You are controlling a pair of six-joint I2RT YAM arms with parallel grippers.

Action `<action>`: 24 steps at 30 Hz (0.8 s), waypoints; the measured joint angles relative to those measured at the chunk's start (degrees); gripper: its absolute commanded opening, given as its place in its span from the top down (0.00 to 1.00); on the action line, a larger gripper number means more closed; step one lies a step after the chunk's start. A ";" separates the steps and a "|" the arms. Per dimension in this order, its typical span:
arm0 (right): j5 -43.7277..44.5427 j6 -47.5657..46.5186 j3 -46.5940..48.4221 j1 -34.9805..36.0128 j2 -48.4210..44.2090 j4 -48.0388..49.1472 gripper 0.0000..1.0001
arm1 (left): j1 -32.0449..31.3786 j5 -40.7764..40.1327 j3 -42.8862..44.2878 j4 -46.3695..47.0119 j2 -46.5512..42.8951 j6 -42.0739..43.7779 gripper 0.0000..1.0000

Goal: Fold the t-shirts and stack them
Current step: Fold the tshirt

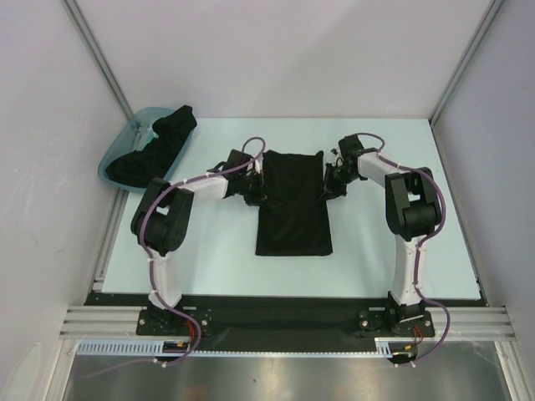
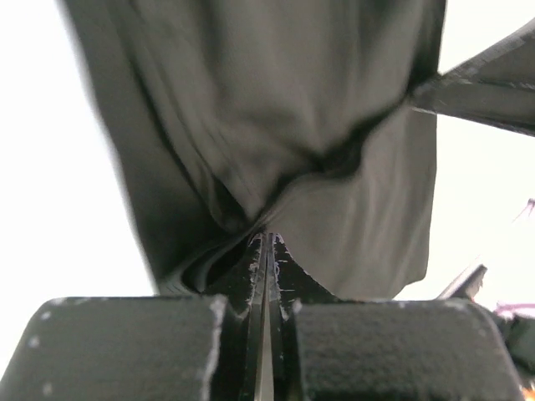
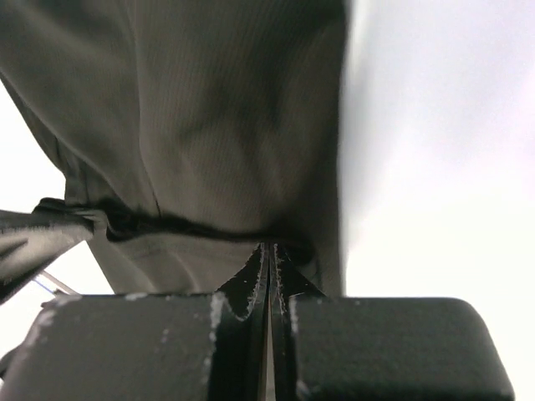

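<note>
**Clerk:** Largest first?

**Keeper:** Table (image 1: 401,251): pale, bearing everything. Tub (image 1: 117,154): teal, taken as reference mark, holding heaped t-shirts (image 1: 159,146), black and unfolded.

**Clerk:** The piece in work?

**Keeper:** T-shirt (image 1: 292,213): black, lying as a long flat panel to the right of the tub, on its near side.

**Clerk:** Grippers?

**Keeper:** Left gripper (image 2: 266,246): clenched on a bunched fold at the shirt edge facing the tub. Right gripper (image 3: 269,251): clenched on the hem at the edge away from the tub.

**Clerk:** Hazards?

**Keeper:** Both pinches look shallow, so soft cloth may slip from one jaw mid-fold. Uneven travel would likely skew the panel toward or away from the tub. A bite through several layers could drag the lower cloth and rumple it.
</note>
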 measured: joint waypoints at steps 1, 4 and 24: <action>-0.20 0.07 0.37 -0.48 0.44 0.44 1.00 | 0.59 -0.04 0.90 0.07 1.03 0.33 0.97; -0.35 0.13 1.55 -1.86 2.10 1.03 1.00 | 1.90 -0.48 4.17 -0.28 4.83 1.75 0.99; 3.85 -1.70 -13.81 -4.11 -19.32 -6.67 0.40 | 3.65 -3.96 -9.31 -7.30 -26.14 10.38 0.21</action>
